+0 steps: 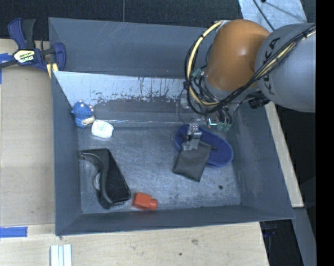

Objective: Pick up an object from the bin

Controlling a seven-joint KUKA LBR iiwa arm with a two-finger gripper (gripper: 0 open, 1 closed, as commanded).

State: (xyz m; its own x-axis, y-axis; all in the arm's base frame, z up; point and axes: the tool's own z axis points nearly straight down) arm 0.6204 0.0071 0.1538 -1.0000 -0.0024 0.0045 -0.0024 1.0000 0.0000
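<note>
- At the right of the bin (156, 49), toward its far wall, the claw (194, 138) is seen under the arm's orange cover (236, 54), low over the far-left edge of a flat blue oval thing (221, 151).
- A dark grey rectangular slab (190, 163) lies across the near-left part of that blue thing. Its far end is just beside the claw, but whether the two touch cannot be told.
- How far the claw is open cannot be told, as cables and shadow crowd it. Nothing can be made out in its hold.
- The other things lie well apart on the left. A small blue figure (82, 113) and a white lump (102, 128) lie far-left, a long black thing (110, 179) near-left, and an orange block (145, 201) by the near wall.
- The step in hand is judged to be the settling of the claw onto the stacked pair, so the pick is likely still at an early stage.
- One thing should be chosen. A closure across both layers may let the slab slide off the blue oval.
- A raised edge should be taken rather than a flat face, since both things look thin and lie flat on the floor.
- The descent should be kept vertical and clear of the far and right walls, which stand near.
- The lift should be begun only once the chosen thing is seen to be firmly gripped.
</note>
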